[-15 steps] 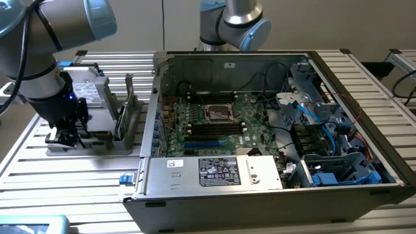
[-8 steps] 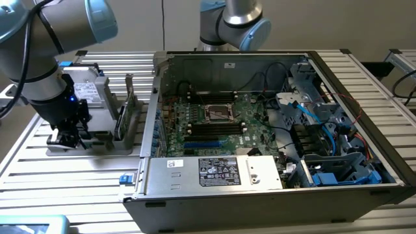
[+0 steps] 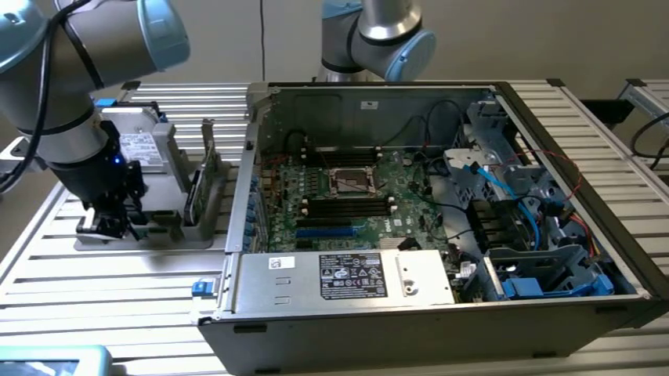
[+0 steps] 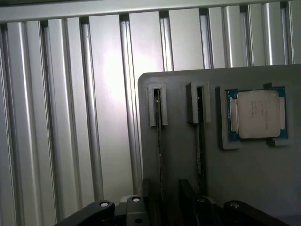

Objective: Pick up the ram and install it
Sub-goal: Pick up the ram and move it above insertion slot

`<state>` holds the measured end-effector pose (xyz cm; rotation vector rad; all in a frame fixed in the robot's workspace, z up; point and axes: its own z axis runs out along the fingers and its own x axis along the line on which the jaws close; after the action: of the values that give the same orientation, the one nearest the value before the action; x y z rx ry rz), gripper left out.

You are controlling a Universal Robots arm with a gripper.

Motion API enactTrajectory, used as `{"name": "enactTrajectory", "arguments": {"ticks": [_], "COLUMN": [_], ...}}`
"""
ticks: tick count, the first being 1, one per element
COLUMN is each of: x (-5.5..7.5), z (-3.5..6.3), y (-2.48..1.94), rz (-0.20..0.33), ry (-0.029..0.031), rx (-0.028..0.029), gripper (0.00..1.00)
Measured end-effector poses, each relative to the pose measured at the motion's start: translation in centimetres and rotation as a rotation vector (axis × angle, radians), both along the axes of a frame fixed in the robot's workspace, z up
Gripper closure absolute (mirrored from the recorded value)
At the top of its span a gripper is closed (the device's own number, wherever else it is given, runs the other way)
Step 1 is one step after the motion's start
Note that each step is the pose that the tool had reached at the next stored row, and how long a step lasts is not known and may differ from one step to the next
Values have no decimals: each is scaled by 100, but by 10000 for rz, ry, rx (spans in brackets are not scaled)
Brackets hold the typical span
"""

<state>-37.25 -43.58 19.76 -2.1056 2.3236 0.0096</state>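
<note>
Nothing lifted yet: the pincer [image 4: 164, 184] was down at the slim, dark green ram stick [image 4: 160, 141].
The ram stood on its edge in a slot of the flat grey plastic holder [image 4: 178, 80], near a square silver processor chip [image 4: 257, 114]. The pincer's black fingers [image 4: 145, 197] looked spread, one on each side of the stick, not squeezing it. The big open dark metal computer case [image 3: 418, 325] sat beside the holder. I think the pick-up was only starting, and the putting-in was all left to do.
</note>
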Motion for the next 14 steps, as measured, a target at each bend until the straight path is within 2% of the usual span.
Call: {"name": "enactTrajectory", "arguments": {"ticks": [2,3,4,5,7,14], "x": [0,-1,-1,-1,0,-1], "z": [-10,-11,-12,-5,79,398], "y": [0,0,0,0,0,-1], "rz": [0,0,0,-1,-1,1], "ry": [2,3,3,4,1,-1], "rx": [-1,-2,-2,-4,0,-1], "gripper": [64,70,70,76,86,86]}}
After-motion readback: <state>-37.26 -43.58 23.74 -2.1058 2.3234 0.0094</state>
